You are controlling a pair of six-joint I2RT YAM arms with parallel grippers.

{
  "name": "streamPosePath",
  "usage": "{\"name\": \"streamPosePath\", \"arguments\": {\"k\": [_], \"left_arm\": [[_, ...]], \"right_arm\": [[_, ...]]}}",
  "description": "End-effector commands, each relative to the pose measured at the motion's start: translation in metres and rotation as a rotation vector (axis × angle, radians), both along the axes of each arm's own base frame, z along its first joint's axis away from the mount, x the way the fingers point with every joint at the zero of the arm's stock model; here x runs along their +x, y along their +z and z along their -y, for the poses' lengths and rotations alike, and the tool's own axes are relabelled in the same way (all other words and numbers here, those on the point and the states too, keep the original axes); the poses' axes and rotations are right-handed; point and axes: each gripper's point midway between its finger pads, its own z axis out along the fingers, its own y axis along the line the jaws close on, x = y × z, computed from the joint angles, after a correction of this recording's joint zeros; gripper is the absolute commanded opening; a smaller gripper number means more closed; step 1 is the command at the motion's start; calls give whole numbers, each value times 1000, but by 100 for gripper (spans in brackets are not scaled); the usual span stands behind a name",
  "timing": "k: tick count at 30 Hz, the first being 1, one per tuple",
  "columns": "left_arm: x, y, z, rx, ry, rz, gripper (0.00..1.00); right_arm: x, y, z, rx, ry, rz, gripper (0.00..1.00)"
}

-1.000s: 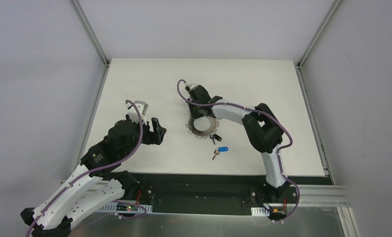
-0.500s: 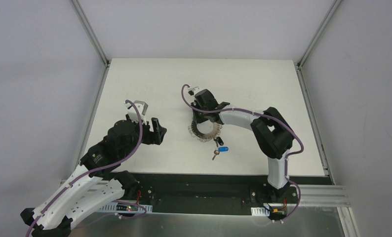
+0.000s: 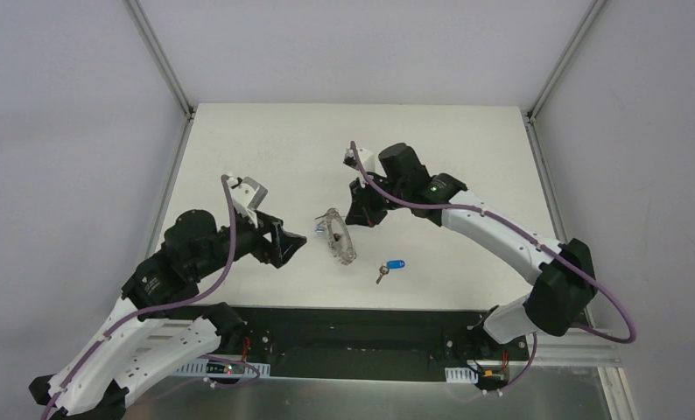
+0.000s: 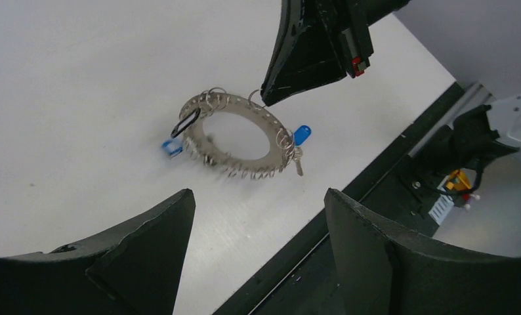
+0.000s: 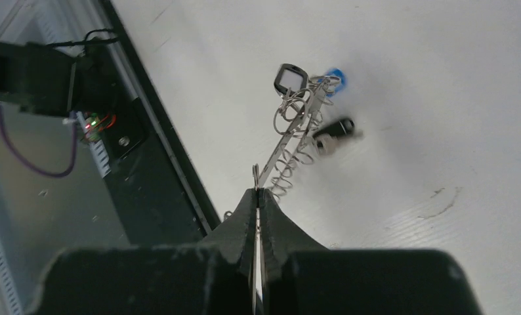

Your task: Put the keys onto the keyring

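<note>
My right gripper (image 3: 353,217) (image 5: 258,191) is shut on the edge of the silvery keyring (image 3: 344,250) (image 4: 269,121) (image 5: 297,141). It holds the keyring off the table, tilted, with wire loops all round it. A black key (image 5: 336,128), a black tag (image 4: 186,123) (image 5: 289,77) and a blue key (image 4: 172,148) (image 5: 333,73) hang from it. A loose blue-capped key (image 3: 394,264) (image 4: 302,134) lies on the table on the near side of the ring, a little to its right. My left gripper (image 3: 293,246) (image 4: 259,193) is open and empty, just left of the ring and facing it.
The white table (image 3: 466,166) ends at a black rail (image 3: 353,315) along the near edge, close under the ring. Grey walls stand on both sides. The right arm (image 3: 501,232) stretches across the right half of the table.
My right gripper has lifted the keyring off the table, so the ring now hangs tilted. My left gripper has risen a little.
</note>
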Motion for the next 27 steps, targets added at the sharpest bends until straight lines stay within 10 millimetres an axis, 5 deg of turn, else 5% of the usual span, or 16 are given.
{"name": "streamPosePath", "arguments": {"k": [1,15,27], "left_arm": [[-27,47,20,-62,-222,116,72],[-55,85,60,-141,-515,91,66],[-69,103,80,-224,-663,77,62]], "right_arm": [[-56,63,8,92,233,-32,0],[-147,144,20,197,572,-56,0],[-165,174,15,215,622,18,0]]}}
